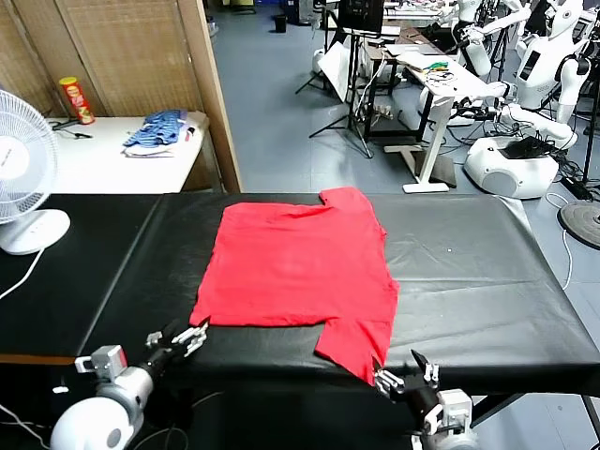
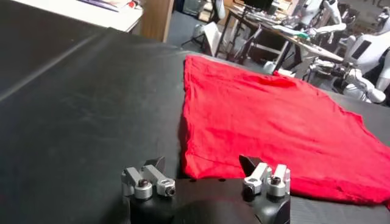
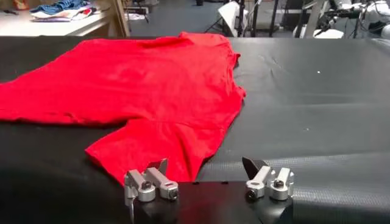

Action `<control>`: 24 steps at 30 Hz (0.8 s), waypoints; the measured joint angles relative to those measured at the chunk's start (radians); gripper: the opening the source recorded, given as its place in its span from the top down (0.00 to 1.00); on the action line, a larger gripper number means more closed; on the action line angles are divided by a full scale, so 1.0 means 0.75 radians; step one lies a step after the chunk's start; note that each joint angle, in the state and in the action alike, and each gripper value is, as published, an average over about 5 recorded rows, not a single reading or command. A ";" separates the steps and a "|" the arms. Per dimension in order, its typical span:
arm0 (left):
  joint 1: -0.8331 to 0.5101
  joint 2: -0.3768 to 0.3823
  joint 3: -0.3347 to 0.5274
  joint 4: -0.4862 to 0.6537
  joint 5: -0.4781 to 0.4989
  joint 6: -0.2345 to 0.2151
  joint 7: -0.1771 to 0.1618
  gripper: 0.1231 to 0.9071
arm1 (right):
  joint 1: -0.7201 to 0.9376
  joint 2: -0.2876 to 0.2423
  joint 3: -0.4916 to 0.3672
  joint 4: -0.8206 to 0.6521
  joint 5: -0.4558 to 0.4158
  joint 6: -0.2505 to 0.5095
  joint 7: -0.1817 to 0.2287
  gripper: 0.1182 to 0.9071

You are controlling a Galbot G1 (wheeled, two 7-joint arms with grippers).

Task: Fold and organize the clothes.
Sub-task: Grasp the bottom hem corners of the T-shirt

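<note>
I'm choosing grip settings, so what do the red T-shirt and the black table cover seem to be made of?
The T-shirt looks like soft, matte knit cloth, probably cotton: it lies limp with gentle wrinkles and no shine. The table cover looks like smooth, slightly glossy sheeting, perhaps vinyl or coated fabric: it reflects light in streaks and shows shallow creases. The exact material of either cannot be told by sight.

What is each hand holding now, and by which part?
Nothing. The left hand and right hand are open at the table's near edge, close to the red T-shirt.
</note>
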State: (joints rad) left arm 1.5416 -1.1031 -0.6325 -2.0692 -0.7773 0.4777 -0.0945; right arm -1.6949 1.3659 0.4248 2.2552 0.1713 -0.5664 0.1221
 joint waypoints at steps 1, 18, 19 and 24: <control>-0.002 0.000 0.001 0.002 0.000 -0.001 0.000 0.14 | 0.001 0.003 -0.004 -0.004 -0.004 0.000 0.001 0.14; -0.065 -0.028 0.038 0.103 0.017 -0.013 -0.004 0.76 | 0.013 0.043 -0.043 -0.067 -0.028 0.020 0.008 0.85; -0.066 -0.029 0.039 0.108 0.019 -0.015 -0.004 0.85 | 0.009 0.043 -0.043 -0.064 -0.028 0.021 0.011 0.91; -0.052 -0.032 0.042 0.105 0.030 -0.022 -0.001 1.00 | -0.025 0.040 -0.030 -0.030 -0.027 0.023 0.030 1.00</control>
State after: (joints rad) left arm 1.5029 -1.1273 -0.6013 -1.9902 -0.7549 0.4615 -0.0956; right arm -1.7135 1.3961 0.4022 2.2326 0.1509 -0.5494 0.1448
